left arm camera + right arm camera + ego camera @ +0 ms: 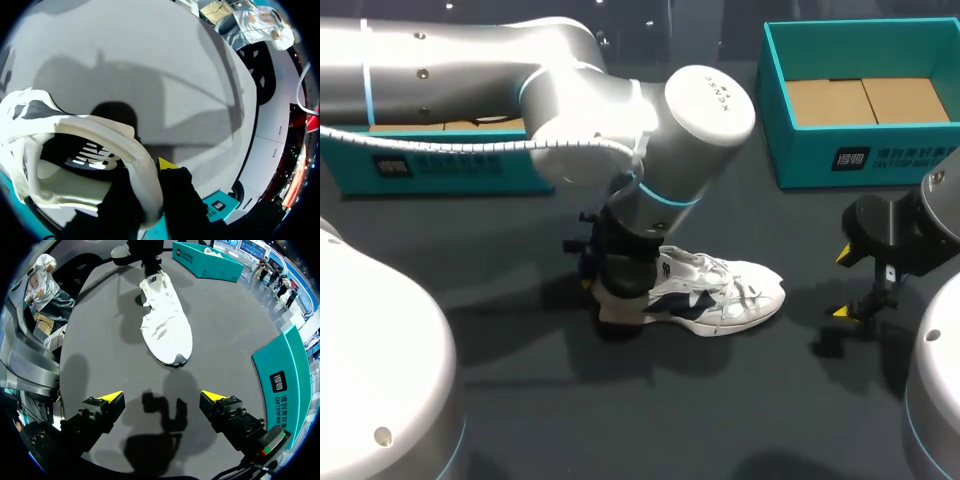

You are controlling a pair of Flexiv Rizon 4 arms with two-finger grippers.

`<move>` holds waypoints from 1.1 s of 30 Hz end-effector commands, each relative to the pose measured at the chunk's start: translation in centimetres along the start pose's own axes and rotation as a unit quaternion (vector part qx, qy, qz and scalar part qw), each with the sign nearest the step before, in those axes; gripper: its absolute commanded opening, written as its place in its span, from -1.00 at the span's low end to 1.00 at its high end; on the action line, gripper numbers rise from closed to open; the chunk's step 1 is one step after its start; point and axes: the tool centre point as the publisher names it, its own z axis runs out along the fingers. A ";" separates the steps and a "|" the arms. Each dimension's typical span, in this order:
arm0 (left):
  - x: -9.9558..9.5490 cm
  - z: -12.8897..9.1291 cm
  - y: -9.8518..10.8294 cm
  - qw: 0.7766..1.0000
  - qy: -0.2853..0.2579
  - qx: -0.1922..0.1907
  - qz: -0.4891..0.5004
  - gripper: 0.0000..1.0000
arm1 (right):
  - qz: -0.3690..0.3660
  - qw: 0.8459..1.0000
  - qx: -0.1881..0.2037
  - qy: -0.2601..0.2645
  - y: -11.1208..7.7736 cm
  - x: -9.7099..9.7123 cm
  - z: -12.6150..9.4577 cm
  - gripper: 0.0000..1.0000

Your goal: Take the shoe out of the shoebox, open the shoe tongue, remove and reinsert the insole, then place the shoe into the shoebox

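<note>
The left gripper (152, 192) is clamping the heel collar, likely the firmest hold on the light, floppy white-and-navy mesh sneaker (725, 290); the right gripper (162, 401) is hanging wide open off its toe.

A dark grey tabletop (650, 420)

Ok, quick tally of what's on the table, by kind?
shoe: 1
teal boxes: 2
total: 3
</note>
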 end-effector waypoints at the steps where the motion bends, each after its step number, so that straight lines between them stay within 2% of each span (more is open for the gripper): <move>1: -0.1 0.3 -0.6 1.000 -0.005 -0.011 0.004 -1.00 | 0.000 1.000 0.000 -0.002 0.0 0.2 -0.1 1.00; 2: -0.1 0.4 -0.7 1.000 -0.006 -0.013 0.005 -1.00 | 0.000 1.000 0.000 -0.002 0.0 0.2 -0.1 1.00; 3: -0.1 0.4 -0.7 1.000 -0.006 -0.014 0.006 -0.91 | 0.000 1.000 0.000 -0.002 0.0 0.2 -0.1 1.00; 5: 0.0 0.4 -0.8 1.000 -0.012 -0.022 0.009 -0.21 | 0.000 1.000 0.000 -0.002 0.0 0.2 -0.1 1.00; 8: 0.3 0.2 -0.8 0.999 -0.020 -0.028 0.008 0.10 | 0.000 1.000 0.000 -0.002 0.0 0.2 -0.1 1.00; 9: 0.4 0.1 -0.7 0.999 -0.021 -0.030 0.006 0.48 | 0.000 1.000 0.000 -0.002 0.0 0.2 -0.1 1.00; 10: 0.6 -0.1 -0.6 0.999 -0.025 -0.032 0.005 0.67 | 0.000 1.000 0.000 -0.002 0.0 0.2 -0.1 1.00; 13: 1.0 -0.7 -0.5 0.999 -0.033 -0.037 0.003 0.77 | 0.000 1.000 0.000 -0.002 0.0 0.2 -0.1 1.00; 16: 1.8 -1.8 -0.4 0.998 -0.048 -0.038 0.003 0.98 | 0.000 1.000 0.000 -0.002 0.0 0.2 -0.1 1.00; 21: 3.4 -4.0 -0.4 0.995 -0.085 -0.042 -0.007 1.00 | 0.000 1.000 0.000 -0.002 0.0 0.2 -0.1 1.00; 24: 4.9 -5.6 -0.3 0.991 -0.125 -0.032 -0.028 1.00 | 0.000 1.000 0.000 -0.002 0.0 0.2 -0.1 1.00; 29: 7.9 -7.2 -0.1 0.971 -0.224 0.015 -0.077 1.00 | 0.000 1.000 0.000 -0.002 0.0 0.2 -0.1 1.00; 31: 9.2 -7.3 -0.1 0.954 -0.275 0.057 -0.105 1.00 | 0.000 1.000 0.000 -0.002 0.0 0.2 -0.1 1.00; 32: 10.1 -7.1 0.1 0.942 -0.300 0.098 -0.118 1.00 | 0.000 1.000 0.000 -0.002 0.0 0.2 -0.1 1.00; 33: 10.1 -7.1 0.1 0.942 -0.300 0.098 -0.118 1.00 | 0.000 1.000 0.000 -0.002 0.0 0.2 -0.1 1.00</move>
